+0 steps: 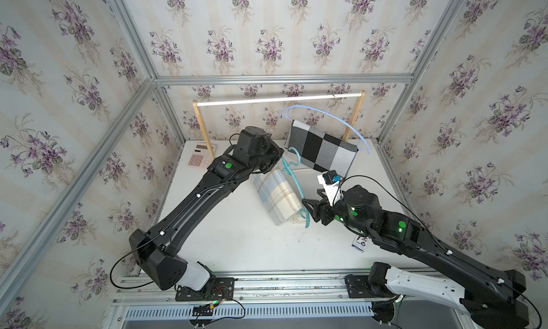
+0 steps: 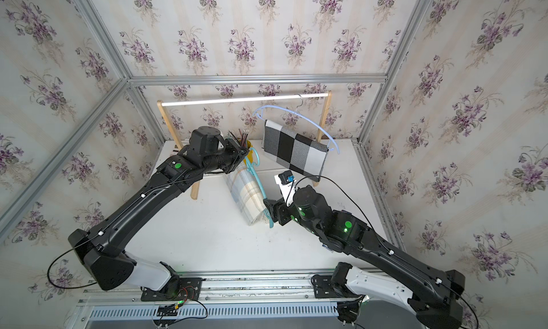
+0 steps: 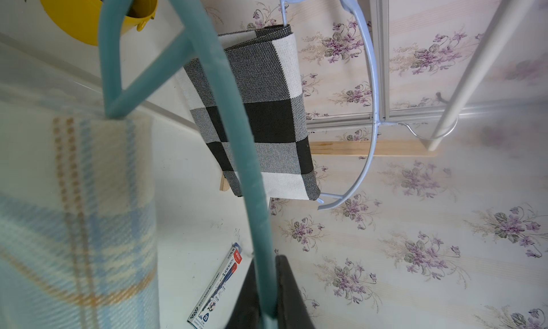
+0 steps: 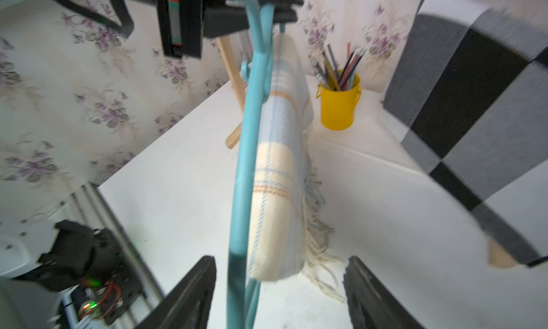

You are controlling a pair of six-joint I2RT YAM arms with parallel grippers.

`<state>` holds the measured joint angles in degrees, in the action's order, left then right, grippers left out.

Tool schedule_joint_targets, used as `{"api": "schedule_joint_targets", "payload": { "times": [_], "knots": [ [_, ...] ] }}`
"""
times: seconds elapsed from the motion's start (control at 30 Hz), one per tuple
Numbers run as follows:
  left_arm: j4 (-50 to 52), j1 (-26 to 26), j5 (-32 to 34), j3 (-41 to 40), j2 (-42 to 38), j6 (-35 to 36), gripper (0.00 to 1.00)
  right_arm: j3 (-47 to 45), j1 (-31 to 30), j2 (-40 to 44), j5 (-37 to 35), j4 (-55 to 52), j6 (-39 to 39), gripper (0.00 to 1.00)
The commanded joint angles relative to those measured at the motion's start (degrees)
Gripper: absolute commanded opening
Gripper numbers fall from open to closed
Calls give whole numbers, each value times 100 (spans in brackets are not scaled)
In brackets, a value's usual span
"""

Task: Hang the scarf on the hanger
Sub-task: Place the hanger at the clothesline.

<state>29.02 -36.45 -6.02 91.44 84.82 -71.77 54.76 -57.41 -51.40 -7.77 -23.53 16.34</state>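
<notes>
The left gripper (image 3: pixel 268 300) is clamped on the teal hanger (image 1: pixel 297 183) by its upper end, holding it tilted above the table (image 1: pixel 237 238). The plaid scarf (image 1: pixel 277 197) is draped over that hanger's bar, folded, with its fringe low over the tabletop; whether the fringe touches, I cannot tell. The right gripper (image 4: pixel 278 295) has its jaws wide apart with the hanger's lower end between them, nearer one finger and not pinched. Just behind the teal hanger's top hangs the checked scarf (image 1: pixel 323 148), on the blue hanger (image 3: pixel 373 75). That hanger's hook sits on the rail (image 1: pixel 278 100) close to the right post (image 1: pixel 354 116). The rail is bare from the hook all the way to the left post (image 1: pixel 204 131). The checked scarf's lower edge hangs above the table, near the right gripper's wrist. In front of the plaid scarf, between the two arms, the tabletop is open white surface up to the front mounting rails. At the rear a calculator (image 1: pixel 200 157) lies by the left post, and a pencil cup (image 4: pixel 339 105) stands near the left gripper. A small box (image 1: pixel 359 243) lies under the right arm, towards the table's right edge. In count: two arms, two hangers, two scarves, two posts, one rail, one cup, one calculator and one box.
</notes>
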Motion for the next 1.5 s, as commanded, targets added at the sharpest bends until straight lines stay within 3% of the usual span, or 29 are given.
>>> {"api": "schedule_joint_targets", "payload": {
  "times": [0.0,0.17,0.43,0.53,0.67,0.7,0.9,1.1,1.47],
  "knots": [
    [-243,-3,-51,25,-19,50,0,-288,15,102,883,725,729,74],
    [-234,-3,-61,34,-33,35,0,-603,10,30,409,1067,853,67],
    [-200,-3,-66,-12,-99,14,0,-438,11,-552,153,1407,949,14],
    [-158,-3,-15,-64,-150,46,0,-267,2,-605,-147,1306,940,0],
    [14,50,132,-156,-318,250,0,133,5,-811,-567,907,987,0],
    [172,83,173,-124,-324,320,7,259,2,-897,-686,779,998,0],
    [1447,317,1065,-71,-1002,916,96,1166,21,-1541,-1296,240,1052,0],
    [1724,735,1653,-765,-2214,1468,100,1903,94,-2129,-1466,212,835,0],
    [1951,753,2547,-1997,-3917,1763,100,2927,608,-2958,-1165,302,684,0]
  ]
}}
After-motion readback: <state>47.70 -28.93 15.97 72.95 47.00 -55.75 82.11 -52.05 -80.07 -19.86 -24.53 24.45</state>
